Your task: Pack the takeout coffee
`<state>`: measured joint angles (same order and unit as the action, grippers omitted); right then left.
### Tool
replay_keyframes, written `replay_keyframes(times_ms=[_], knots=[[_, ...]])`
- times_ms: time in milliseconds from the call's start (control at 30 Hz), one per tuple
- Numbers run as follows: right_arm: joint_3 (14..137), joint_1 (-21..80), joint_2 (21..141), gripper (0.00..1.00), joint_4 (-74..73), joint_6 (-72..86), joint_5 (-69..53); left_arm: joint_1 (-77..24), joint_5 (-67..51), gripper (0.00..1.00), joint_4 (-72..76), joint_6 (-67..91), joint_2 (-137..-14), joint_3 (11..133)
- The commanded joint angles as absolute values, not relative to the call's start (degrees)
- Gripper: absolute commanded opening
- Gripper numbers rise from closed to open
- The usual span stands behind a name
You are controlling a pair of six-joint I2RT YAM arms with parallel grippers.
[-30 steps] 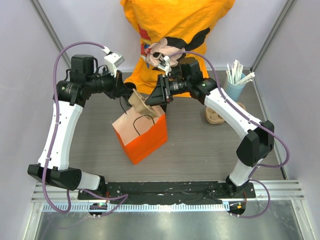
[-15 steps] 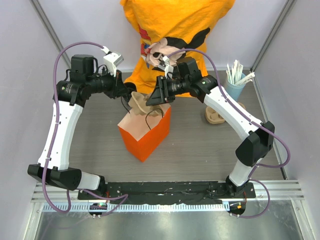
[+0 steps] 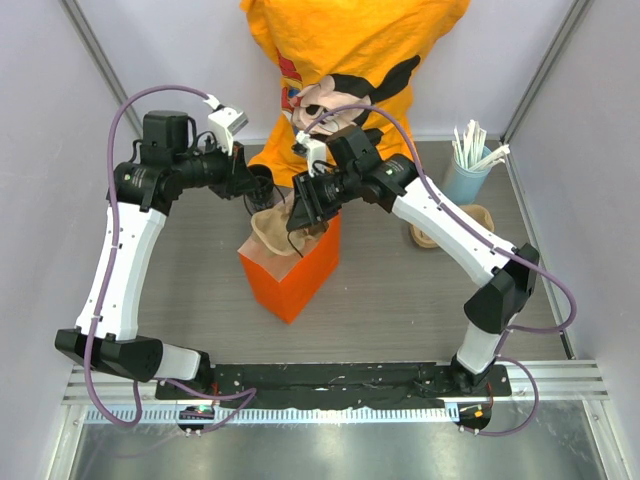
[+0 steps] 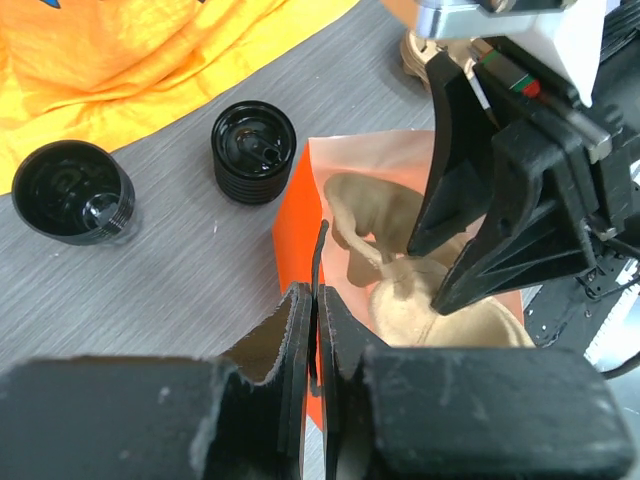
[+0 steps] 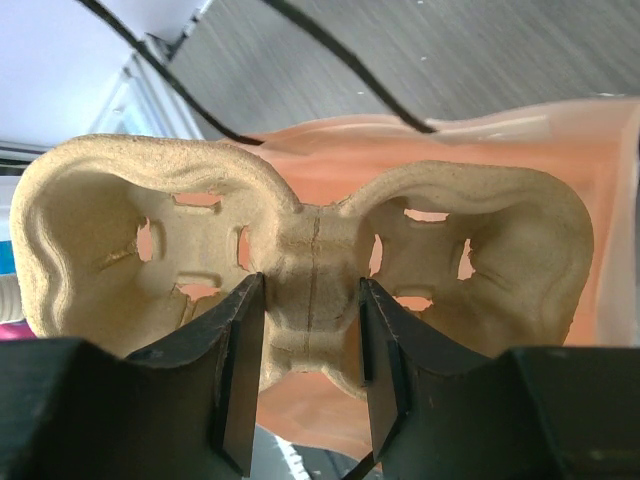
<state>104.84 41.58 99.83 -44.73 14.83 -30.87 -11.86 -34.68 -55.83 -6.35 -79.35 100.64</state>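
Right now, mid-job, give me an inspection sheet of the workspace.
Surface: grey table, no spills seen.
Job's things: orange paper bag upright, mouth open; pulp cup carrier at its mouth; two black round items on the table outside the bag, which one is the coffee cannot be told.
Clutter: blue cup of stirrers and spare carriers at the right.
Grippers: left gripper shut on the bag's handle; right gripper shut on the carrier's middle.
Cables: purple cables loop along both arms, apart from the bag.
Surroundings: person in orange shirt at the far edge.
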Motion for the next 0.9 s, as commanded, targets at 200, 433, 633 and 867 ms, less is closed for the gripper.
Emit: replay_keyframes(times_ms=[200,433,633,867], knots=[[116.1,42.5,103.8,0.19,-52.3,4.0,-20.2,-11.4,-38.1,0.11,-54.0,-5.6,-77.1,100.3],[118.1,45.3,104.9,0.19,-55.3,-1.7,-13.6,-11.4,-38.9,0.11,-54.1,-5.6,-77.1,99.9],[118.4,47.3,105.6,0.19,-57.5,-5.6,-11.0,-11.4,-38.9,0.11,-54.1,-5.4,-77.3,99.9],[120.1,47.4,106.7,0.18,-59.3,-10.0,-8.8,-11.5,-39.7,0.10,-54.0,-5.4,-77.5,99.6]])
